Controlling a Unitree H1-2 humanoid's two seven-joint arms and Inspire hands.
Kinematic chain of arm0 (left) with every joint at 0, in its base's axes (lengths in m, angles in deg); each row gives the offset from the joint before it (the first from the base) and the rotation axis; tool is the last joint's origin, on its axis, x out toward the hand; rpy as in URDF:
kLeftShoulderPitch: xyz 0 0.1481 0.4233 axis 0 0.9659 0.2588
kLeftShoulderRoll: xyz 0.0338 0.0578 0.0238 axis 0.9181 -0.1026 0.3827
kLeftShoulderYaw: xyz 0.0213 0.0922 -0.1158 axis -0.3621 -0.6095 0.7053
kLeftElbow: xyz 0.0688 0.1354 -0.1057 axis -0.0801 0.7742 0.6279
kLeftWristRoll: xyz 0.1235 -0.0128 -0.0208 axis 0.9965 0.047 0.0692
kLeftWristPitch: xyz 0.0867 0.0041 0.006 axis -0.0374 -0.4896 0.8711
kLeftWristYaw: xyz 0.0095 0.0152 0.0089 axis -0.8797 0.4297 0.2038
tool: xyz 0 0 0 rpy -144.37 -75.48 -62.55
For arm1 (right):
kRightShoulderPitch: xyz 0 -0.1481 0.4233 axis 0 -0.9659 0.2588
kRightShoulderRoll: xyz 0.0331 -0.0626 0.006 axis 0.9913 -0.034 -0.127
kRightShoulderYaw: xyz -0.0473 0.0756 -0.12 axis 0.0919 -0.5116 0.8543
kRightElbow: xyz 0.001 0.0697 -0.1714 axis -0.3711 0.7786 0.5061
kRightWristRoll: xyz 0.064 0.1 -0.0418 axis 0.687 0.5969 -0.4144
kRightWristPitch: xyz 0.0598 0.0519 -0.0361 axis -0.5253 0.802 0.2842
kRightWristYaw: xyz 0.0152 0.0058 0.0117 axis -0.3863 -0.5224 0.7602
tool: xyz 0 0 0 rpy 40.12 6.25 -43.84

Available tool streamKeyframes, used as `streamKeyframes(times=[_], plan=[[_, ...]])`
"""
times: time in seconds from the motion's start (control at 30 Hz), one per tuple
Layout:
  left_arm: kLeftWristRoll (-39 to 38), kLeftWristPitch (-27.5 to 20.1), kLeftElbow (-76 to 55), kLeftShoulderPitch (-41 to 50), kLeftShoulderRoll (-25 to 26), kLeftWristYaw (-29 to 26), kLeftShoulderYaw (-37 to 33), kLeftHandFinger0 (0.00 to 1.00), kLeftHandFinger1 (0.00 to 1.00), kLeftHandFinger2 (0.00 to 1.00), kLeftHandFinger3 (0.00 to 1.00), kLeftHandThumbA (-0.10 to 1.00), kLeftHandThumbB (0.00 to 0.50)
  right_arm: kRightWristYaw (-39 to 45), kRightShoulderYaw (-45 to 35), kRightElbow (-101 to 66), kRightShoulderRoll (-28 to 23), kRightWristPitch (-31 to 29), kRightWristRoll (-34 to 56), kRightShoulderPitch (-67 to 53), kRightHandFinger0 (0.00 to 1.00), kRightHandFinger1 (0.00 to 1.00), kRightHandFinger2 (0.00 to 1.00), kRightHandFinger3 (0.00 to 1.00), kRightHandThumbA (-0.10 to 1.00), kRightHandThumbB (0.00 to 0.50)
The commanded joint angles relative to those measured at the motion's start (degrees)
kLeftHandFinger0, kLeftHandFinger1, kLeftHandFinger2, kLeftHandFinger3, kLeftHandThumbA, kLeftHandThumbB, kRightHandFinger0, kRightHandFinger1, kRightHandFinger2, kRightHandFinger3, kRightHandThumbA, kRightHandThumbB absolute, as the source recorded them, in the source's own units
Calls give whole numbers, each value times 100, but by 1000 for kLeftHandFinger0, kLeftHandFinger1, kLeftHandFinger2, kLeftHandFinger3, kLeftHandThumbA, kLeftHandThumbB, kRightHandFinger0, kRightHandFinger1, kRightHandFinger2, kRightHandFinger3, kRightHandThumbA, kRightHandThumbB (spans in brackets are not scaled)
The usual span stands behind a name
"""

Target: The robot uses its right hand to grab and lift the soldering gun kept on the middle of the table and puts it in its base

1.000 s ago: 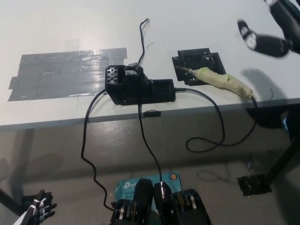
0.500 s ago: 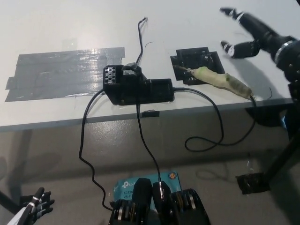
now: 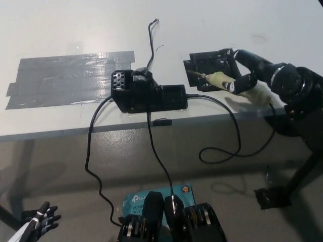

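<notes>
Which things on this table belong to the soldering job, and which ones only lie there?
Belong to the job:
- soldering gun, lying on the table's right side
- black base, mid-table
- right robot hand, open, coming down over the gun's handle

Only lying about:
- grey tape patch
- black square mat under the gun's tip
- left robot hand, resting low, fingers apart
</notes>
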Motion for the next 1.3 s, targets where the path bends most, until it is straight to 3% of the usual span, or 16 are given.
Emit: streamKeyframes(times=[0.0, 0.03, 0.07, 0.13, 0.2, 0.27, 0.33, 0.4, 0.47, 0.5, 0.6, 0.7, 1.0, 1.13, 1.17, 1.27], plan=[[30, 64, -105, 28, 165, 75, 31, 1000, 1000, 1000, 1000, 1000, 500, 169, 97, 99, -172, 177, -278, 194, 1000, 1000, 1000, 1000, 536, 259], [51, 69, -130, 55, 148, 55, 28, 1000, 991, 1000, 1000, 1000, 500, 185, 117, 134, -204, 169, -298, 185, 1000, 1000, 1000, 1000, 524, 259], [67, 76, -155, 62, 148, 34, 22, 1000, 993, 1000, 1000, 1000, 441, 155, 123, 287, -235, 83, -317, 199, 1000, 1000, 1000, 1000, 495, 265], [60, 77, -184, 63, 152, 29, 3, 1000, 1000, 1000, 1000, 1000, 402, 85, 58, 408, -261, 46, -286, 182, 1000, 1000, 1000, 1000, 474, 265], [28, 77, -171, 34, 149, 72, -18, 1000, 1000, 1000, 1000, 1000, 432, 51, 52, 457, -282, 78, -333, 175, 1000, 1000, 1000, 1000, 484, 265], [92, 75, -165, -15, 157, 105, -70, 1000, 1000, 1000, 1000, 1000, 500, 56, 44, 391, -295, 141, -369, 150, 1000, 1000, 1000, 1000, 472, 261], [76, 77, -160, -35, 129, 73, -99, 1000, 1000, 1000, 1000, 1000, 500, 41, 48, 329, -274, 171, -399, 98, 1000, 1000, 1000, 1000, 479, 258], [113, 77, -198, -14, 115, 41, -139, 1000, 1000, 1000, 1000, 1000, 459, 84, 87, 153, -248, 267, -442, 11, 1000, 1000, 1000, 1000, 480, 258], [137, 76, -226, 15, 105, 30, -151, 1000, 1000, 1000, 1000, 1000, 384, 33, 189, 315, -97, 200, -521, 12, 1000, 1000, 1000, 1000, 472, 252], [173, 77, -246, 30, 111, 24, -173, 1000, 1000, 1000, 1000, 1000, 382, 45, 223, 368, -20, 227, -539, 23, 1000, 1000, 1000, 1000, 476, 251], [124, 76, -258, 10, 78, 74, -195, 1000, 1000, 1000, 1000, 1000, 468, -4, 217, 515, 116, 206, -529, 28, 1000, 1000, 1000, 1000, 466, 258], [142, 75, -271, -6, 57, 64, -219, 1000, 1000, 1000, 1000, 1000, 486, -24, 201, 562, 212, 239, -564, 1, 1000, 1000, 1000, 1000, 458, 267], [163, 77, -376, 24, 49, 46, -286, 1000, 1000, 1000, 1000, 1000, 439, 86, 264, 609, -69, 185, -719, -317, 1000, 1000, 1000, 1000, 464, 252], [198, 35, -350, -19, 88, 116, -322, 1000, 1000, 1000, 1000, 1000, 460, 0, 144, 849, -146, 157, -669, -344, 1000, 1000, 1000, 1000, 425, 235], [196, 61, -366, -23, 84, 107, -322, 1000, 1000, 1000, 1000, 1000, 497, -25, 34, 846, -115, 243, -588, -353, 1000, 1000, 1000, 1000, 389, 233], [138, 77, -365, -31, 48, 86, -335, 1000, 1000, 1000, 1000, 1000, 468, 20, 11, 793, -99, 223, -626, -352, 1000, 1000, 1000, 1000, 397, 238]])
